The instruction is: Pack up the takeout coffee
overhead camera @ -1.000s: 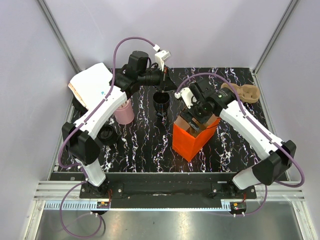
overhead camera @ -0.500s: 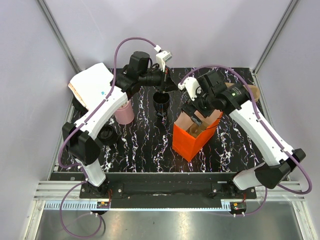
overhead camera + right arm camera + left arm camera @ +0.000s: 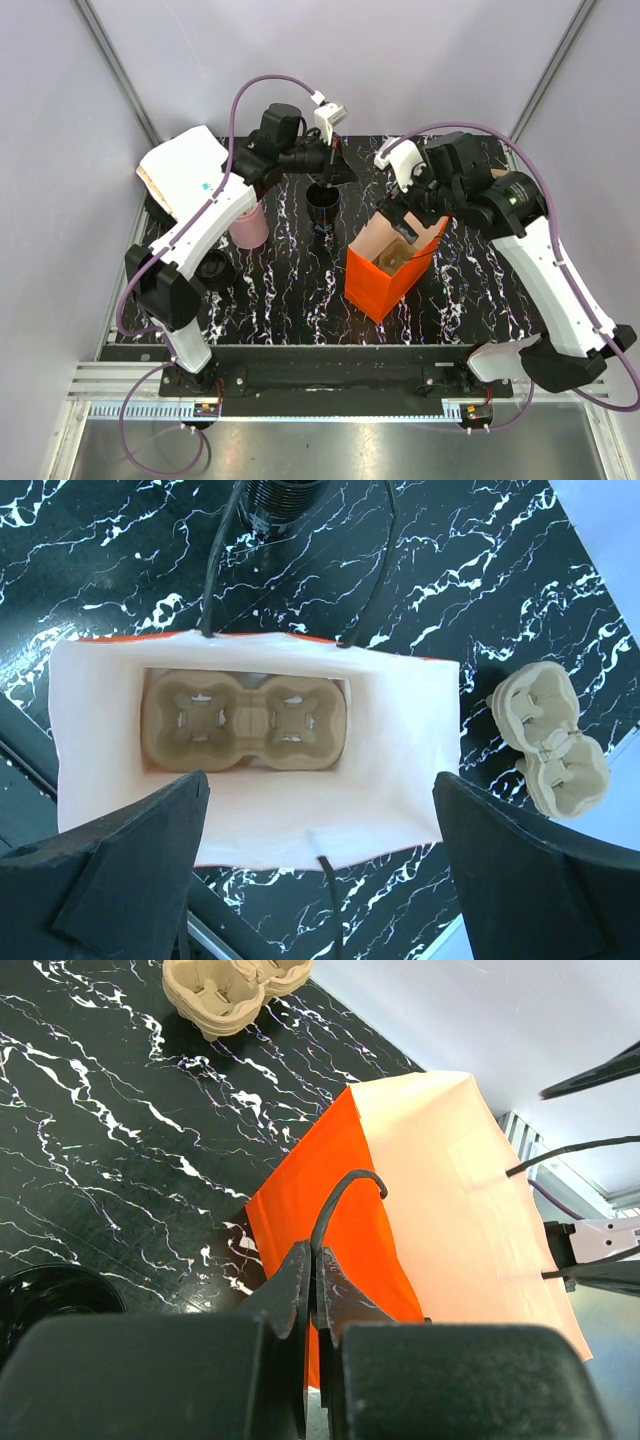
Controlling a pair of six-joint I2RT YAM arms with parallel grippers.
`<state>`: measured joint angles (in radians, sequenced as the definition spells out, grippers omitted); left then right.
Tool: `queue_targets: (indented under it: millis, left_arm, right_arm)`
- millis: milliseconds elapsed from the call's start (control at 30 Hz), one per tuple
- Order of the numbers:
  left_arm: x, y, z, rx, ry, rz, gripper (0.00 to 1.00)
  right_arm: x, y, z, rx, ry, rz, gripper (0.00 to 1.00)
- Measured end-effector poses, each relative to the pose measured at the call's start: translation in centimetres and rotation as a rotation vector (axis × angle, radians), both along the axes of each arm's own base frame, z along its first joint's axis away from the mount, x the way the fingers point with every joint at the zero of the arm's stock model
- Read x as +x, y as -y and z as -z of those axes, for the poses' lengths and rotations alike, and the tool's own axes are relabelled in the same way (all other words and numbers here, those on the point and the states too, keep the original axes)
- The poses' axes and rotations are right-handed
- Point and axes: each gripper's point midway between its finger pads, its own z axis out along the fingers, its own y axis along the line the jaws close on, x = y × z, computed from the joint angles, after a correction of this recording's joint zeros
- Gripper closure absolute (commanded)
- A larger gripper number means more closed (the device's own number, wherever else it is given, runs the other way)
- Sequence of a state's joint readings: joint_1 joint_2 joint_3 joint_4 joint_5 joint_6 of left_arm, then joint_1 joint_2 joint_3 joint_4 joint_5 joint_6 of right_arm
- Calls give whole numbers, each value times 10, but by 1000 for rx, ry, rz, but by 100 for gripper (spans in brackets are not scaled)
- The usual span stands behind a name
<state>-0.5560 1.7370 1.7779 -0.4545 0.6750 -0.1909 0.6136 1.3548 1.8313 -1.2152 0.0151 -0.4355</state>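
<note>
The takeout coffee [image 3: 213, 268] stands on the near-left part of the table [image 3: 280, 290], close beside the left arm's elbow. Its top looks closed by a dark round lid. It is well apart from both hands: the left hand [image 3: 313, 1260] is out over the far middle of the table, and the right hand [image 3: 315, 785] is over the bag to the right.

The left hand is pinched narrow on the black loop handle [image 3: 345, 1185] of the orange bag [image 3: 385, 275], the cord caught between its two fingers. The right hand hangs above the bag's open mouth with its fingers [image 3: 130, 850] spread wide and nothing between them.

The orange bag stands upright at the middle right of the table, its pale inside showing. At its bottom lies a tan cardboard cup carrier [image 3: 245, 720], flat, with its two wells empty. A second cup carrier [image 3: 550, 745] lies on the table far right of the bag, apart from it.

An open black cup [image 3: 322, 208] stands just to the far left of the bag, under the left hand; the pictures show nothing clear inside it. A pink cup [image 3: 248, 228] stands further left, partly hidden by the left arm, between the open cup and the takeout coffee.
</note>
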Motion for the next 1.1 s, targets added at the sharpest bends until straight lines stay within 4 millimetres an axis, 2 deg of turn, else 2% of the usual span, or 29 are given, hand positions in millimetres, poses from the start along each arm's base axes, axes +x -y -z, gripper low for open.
queue_targets:
  millis: [367, 833, 967, 1100]
  left_arm:
    - [2, 3, 2, 24, 19, 0, 100]
    - [-2, 8, -7, 73, 104, 6, 100]
    - [-3, 12, -14, 76, 132, 8, 100]
    - [-3, 14, -11, 90, 142, 6, 100]
  right_arm:
    - [-27, 16, -21, 13, 51, -51, 0]
    - [-57, 39, -52, 29, 184, -104, 0]
    - [-62, 43, -47, 12, 190, -118, 4]
    - [-64, 49, -27, -41, 156, -129, 11]
